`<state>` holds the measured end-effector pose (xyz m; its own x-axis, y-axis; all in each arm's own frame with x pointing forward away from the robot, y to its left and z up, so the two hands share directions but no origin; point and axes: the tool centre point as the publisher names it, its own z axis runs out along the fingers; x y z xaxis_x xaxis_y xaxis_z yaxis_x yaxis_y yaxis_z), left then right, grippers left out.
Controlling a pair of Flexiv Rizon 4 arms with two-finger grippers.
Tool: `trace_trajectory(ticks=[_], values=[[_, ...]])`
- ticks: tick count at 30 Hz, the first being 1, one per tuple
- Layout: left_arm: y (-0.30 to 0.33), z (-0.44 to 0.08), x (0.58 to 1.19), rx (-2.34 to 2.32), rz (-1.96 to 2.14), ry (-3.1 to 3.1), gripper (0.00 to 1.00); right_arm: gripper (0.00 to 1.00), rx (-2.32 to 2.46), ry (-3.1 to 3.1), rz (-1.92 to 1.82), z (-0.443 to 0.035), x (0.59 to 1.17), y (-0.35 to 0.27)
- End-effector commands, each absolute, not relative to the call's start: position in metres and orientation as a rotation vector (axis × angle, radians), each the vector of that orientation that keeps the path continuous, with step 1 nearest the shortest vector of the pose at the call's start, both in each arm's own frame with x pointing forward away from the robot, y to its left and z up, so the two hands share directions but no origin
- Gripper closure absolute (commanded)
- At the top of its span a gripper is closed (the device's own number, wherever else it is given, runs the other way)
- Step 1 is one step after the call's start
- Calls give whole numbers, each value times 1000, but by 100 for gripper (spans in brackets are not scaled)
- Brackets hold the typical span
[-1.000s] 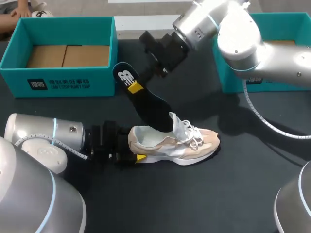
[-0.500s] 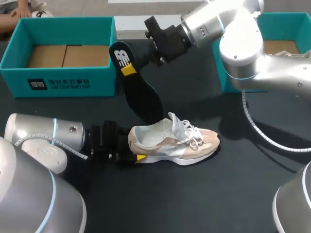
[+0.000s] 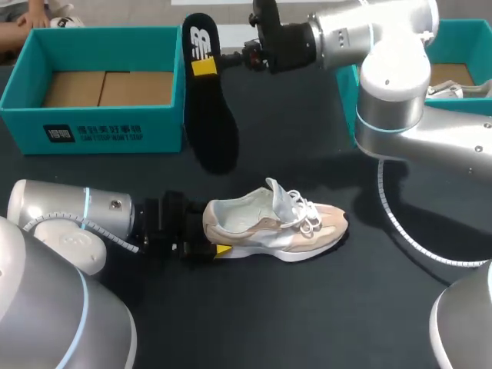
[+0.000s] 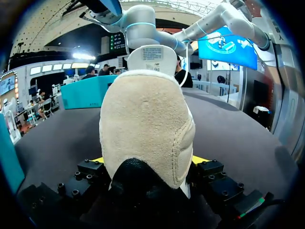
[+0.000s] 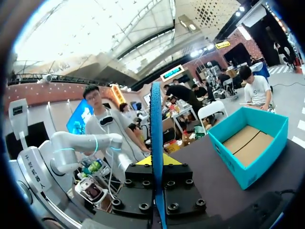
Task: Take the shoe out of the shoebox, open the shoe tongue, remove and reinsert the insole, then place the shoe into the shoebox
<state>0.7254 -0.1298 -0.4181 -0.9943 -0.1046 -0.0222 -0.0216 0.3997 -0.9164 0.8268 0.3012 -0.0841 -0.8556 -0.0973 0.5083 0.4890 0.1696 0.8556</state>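
A beige and white shoe [image 3: 277, 227] lies on its sole on the dark table, toe pointing right, tongue and laces pulled up. My left gripper [image 3: 207, 234] is shut on its heel; in the left wrist view the heel [image 4: 145, 124] fills the space between the fingers. The black insole [image 3: 207, 115] hangs in the air behind the shoe, clear of it. My right gripper [image 3: 206, 65] is shut on its heel end. The right wrist view shows the insole [image 5: 156, 143] edge-on between that gripper's fingers [image 5: 156, 162].
A teal shoebox [image 3: 92, 131] stands open at the back left, close beside the hanging insole, and appears in the right wrist view as well [image 5: 248, 148]. A second teal box [image 3: 461, 31] stands at the back right behind my right arm.
My right arm has lifted the insole up and toward the back, pulling its tip out of the shoe. The shoe and my left arm have stayed put.
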Motion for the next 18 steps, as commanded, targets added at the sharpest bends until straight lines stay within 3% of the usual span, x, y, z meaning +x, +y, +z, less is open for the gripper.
trace_trajectory(ticks=[1,18], values=[[-131,-421,724,-117,-1675,2562,100,100,-447,-2092,-1687,-53,804,269],[-131,-421,724,-117,-1675,2562,100,100,-617,-1988,-1594,2,729,242]])
